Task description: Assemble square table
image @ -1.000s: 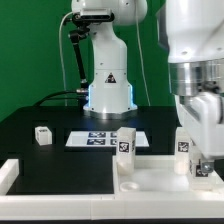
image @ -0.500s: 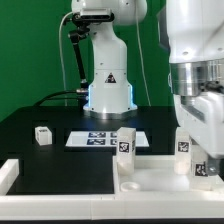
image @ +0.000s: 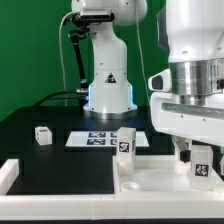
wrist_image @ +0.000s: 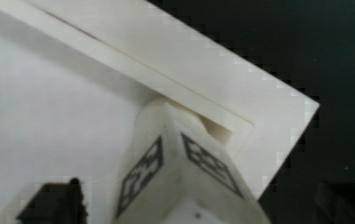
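The square table's white slab (image: 150, 182) lies at the front of the exterior view, and also shows in the wrist view (wrist_image: 58, 110). One tagged white leg (image: 124, 142) stands on its left corner. Another tagged leg (image: 203, 164) stands at its right corner, and in the wrist view (wrist_image: 183, 165) it rises near the slab's corner. My gripper (image: 199, 151) is right above this leg. In the wrist view the gripper (wrist_image: 200, 208) straddles the leg top with its dark fingers (wrist_image: 53, 202) apart and a gap showing at one side. A loose leg (image: 42, 134) lies on the black table at the exterior view's left.
The marker board (image: 98, 139) lies flat behind the slab, before the robot base (image: 108, 90). A long white L-shaped rail (image: 9, 172) runs along the front left. A green wall stands behind.
My gripper has opened and turned about the right leg. The leg's tag shows below the hand.
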`<action>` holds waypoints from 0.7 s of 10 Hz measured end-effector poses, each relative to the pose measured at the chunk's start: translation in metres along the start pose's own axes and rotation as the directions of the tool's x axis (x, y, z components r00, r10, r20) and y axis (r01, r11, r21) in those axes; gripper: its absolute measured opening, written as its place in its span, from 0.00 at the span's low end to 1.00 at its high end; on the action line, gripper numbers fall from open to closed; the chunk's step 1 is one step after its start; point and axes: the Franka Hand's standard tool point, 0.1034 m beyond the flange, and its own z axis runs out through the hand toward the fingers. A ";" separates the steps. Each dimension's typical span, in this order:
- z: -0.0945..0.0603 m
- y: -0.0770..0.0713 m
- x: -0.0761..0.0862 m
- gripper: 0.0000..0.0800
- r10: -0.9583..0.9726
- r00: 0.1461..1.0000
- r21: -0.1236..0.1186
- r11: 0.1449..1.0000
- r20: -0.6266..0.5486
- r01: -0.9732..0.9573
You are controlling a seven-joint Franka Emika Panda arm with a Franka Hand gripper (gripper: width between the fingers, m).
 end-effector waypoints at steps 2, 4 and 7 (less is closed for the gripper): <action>-0.004 -0.001 0.007 0.81 -0.531 0.847 -0.043 0.847 -0.026 0.530; -0.004 -0.001 0.007 0.81 -0.511 0.859 -0.042 0.859 -0.027 0.510; -0.003 0.000 0.007 0.45 -0.393 0.919 -0.038 0.919 -0.031 0.391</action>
